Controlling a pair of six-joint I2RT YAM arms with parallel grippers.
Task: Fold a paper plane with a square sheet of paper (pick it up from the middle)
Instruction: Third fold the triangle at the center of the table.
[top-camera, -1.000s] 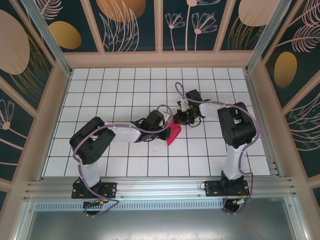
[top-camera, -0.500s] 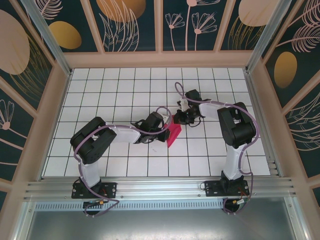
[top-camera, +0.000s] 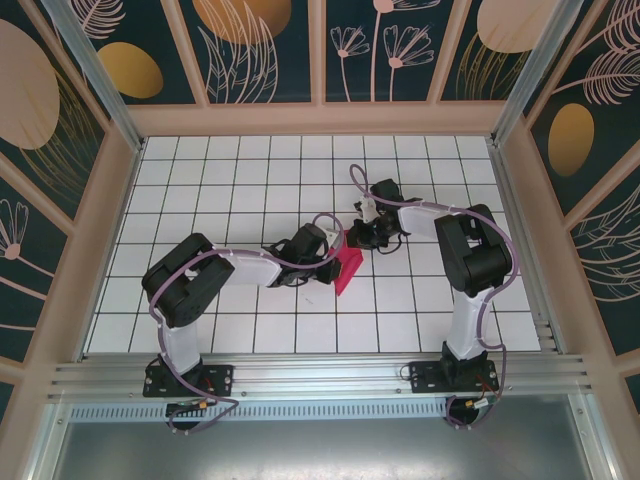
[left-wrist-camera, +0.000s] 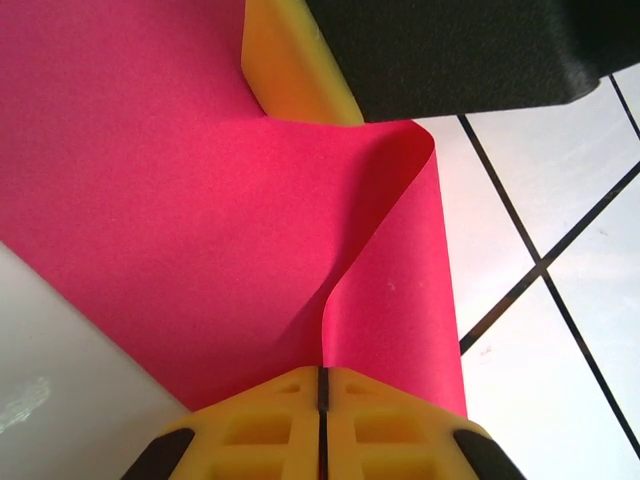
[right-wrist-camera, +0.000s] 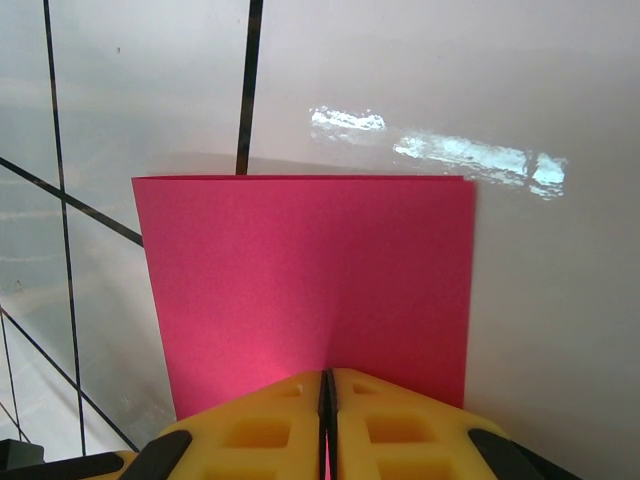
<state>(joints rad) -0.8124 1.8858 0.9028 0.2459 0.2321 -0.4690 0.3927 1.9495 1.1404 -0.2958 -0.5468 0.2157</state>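
**Both grippers pinch the pink sheet near frame centre.**
In the overhead view, the square sheet of paper (top-camera: 347, 270) sits just below centre on the white grid table (top-camera: 200, 180), between the left gripper (top-camera: 333, 262) and the right gripper (top-camera: 358, 240). In each wrist view, the yellow fingers (left-wrist-camera: 380, 425) are pressed together on a sheet edge. The sheet curls upward beside the left pinch.

Magenta-pink square sheet of paper (top-camera: 348, 270), seemingly folded double, one edge curling over

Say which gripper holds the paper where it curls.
The left gripper: the paper curls up ahead of it; ahead of the right gripper it lies flat.
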